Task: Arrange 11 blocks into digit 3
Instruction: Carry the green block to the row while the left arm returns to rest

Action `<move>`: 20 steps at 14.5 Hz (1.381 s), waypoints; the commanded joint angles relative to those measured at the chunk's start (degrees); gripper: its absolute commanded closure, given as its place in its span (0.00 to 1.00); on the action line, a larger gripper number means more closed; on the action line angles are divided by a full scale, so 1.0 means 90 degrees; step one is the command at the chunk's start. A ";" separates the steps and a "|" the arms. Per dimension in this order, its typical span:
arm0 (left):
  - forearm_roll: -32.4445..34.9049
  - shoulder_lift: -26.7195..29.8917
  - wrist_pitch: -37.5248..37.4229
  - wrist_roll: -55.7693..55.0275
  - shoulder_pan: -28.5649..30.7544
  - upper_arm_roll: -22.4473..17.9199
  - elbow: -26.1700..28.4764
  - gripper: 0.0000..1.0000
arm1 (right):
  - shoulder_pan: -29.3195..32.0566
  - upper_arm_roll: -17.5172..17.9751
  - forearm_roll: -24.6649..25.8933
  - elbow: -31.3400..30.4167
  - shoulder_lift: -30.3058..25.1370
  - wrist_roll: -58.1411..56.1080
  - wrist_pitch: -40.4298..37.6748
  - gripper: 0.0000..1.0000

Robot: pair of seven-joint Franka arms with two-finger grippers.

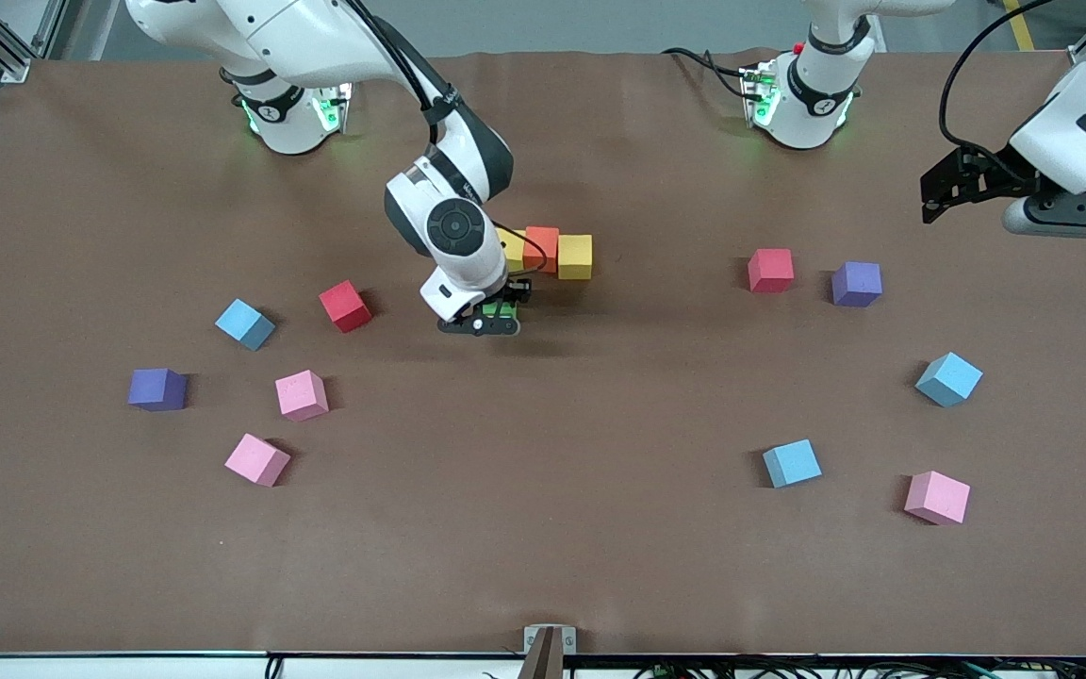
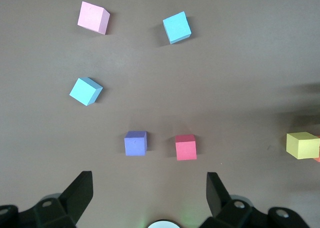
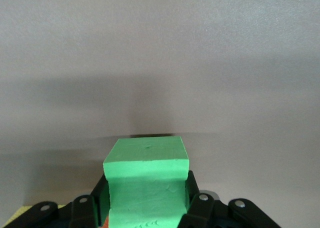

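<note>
A short row of blocks lies mid-table: a partly hidden yellow block [image 1: 510, 247], an orange one [image 1: 541, 248] and another yellow one [image 1: 575, 256]. My right gripper [image 1: 496, 316] is shut on a green block [image 3: 146, 183], low over the table right beside the hidden yellow end of the row. The jaws press the green block's two sides. My left gripper [image 1: 953, 184] hangs open and empty in the air over the left arm's end of the table, waiting. In the left wrist view its fingers [image 2: 80, 190] stand wide apart.
Loose blocks toward the right arm's end: red [image 1: 345, 306], light blue [image 1: 244, 323], purple [image 1: 157, 389], two pink [image 1: 302, 394] [image 1: 257, 459]. Toward the left arm's end: red [image 1: 770, 270], purple [image 1: 856, 283], two light blue [image 1: 948, 378] [image 1: 792, 462], pink [image 1: 936, 496].
</note>
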State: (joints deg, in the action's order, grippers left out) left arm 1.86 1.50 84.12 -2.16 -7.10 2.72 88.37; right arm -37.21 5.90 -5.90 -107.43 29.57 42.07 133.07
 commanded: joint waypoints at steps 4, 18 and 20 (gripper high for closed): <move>-0.0109 0.0058 0.0097 0.0075 -0.0051 -0.0039 0.0084 0.00 | -0.0191 -0.0050 -0.0341 -0.0807 -0.0454 0.0217 0.0586 0.60; -0.0100 0.0166 -0.0050 0.0162 0.0445 -0.0078 0.0103 0.00 | -0.0367 -0.0050 -0.0331 -0.0954 -0.0483 0.0345 0.0615 0.60; -0.0100 0.0166 -0.0040 0.0289 0.0456 -0.0088 0.0093 0.00 | -0.0416 -0.0050 -0.0341 -0.0954 -0.0483 0.0355 0.0615 0.60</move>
State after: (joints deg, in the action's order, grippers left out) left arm 1.86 1.73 84.15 -1.16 -3.61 1.96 88.70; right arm -39.82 5.89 -7.80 -113.60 27.38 44.78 137.78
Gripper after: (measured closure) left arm 0.000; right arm 0.392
